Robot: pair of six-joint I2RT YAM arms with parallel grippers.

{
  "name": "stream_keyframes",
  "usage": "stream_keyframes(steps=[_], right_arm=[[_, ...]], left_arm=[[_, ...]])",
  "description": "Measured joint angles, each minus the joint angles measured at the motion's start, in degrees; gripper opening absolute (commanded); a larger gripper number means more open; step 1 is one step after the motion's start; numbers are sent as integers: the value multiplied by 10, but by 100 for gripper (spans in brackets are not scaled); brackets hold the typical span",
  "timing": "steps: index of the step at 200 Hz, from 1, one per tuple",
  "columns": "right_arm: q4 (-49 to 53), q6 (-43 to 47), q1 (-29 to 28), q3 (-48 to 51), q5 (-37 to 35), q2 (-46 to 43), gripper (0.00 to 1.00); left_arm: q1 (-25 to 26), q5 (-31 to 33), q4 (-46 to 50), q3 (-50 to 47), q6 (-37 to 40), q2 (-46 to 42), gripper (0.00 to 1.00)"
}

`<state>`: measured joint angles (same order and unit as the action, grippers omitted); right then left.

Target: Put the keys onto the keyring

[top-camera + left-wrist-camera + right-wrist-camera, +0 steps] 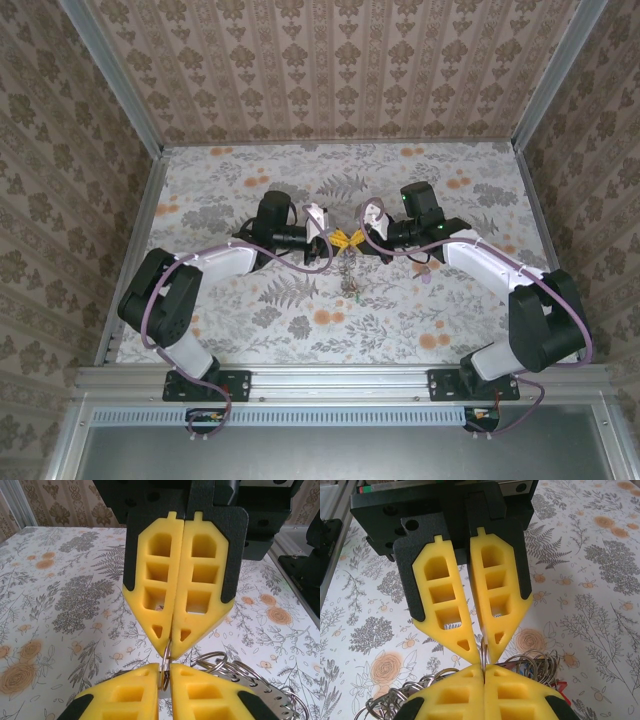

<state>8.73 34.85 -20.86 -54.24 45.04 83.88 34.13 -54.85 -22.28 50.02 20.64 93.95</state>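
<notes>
Top external: left claw [333, 240] level, centred

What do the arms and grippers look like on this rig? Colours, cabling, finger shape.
The left arm and right arm have white links between black joint housings, each with a purple cable looped alongside. The left gripper and right gripper match: black backing plates carrying yellow fingers, tapered to a point, with rectangular pockets.

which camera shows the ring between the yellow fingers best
Left wrist: the ring is close, sharp, edge-on. Right wrist has it edge-on too, but blurrier. From the top it is too small to tell from the hanging keys.
</notes>
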Motion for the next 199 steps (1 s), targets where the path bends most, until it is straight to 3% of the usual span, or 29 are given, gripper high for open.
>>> stream_keyframes(steps=[22,49,121,199], right_arm=[[0,-2,0,0,1,3,0],[0,-4,0,0,1,5,0],[0,-5,1,1,2,5,0],[24,32,0,1,-32,3,25]], left_arm=[[2,0,0,0,0,1,12],[3,1,2,1,-1,3,0],[3,2,3,2,2,5,0],[11,19,54,11,30,4,0]])
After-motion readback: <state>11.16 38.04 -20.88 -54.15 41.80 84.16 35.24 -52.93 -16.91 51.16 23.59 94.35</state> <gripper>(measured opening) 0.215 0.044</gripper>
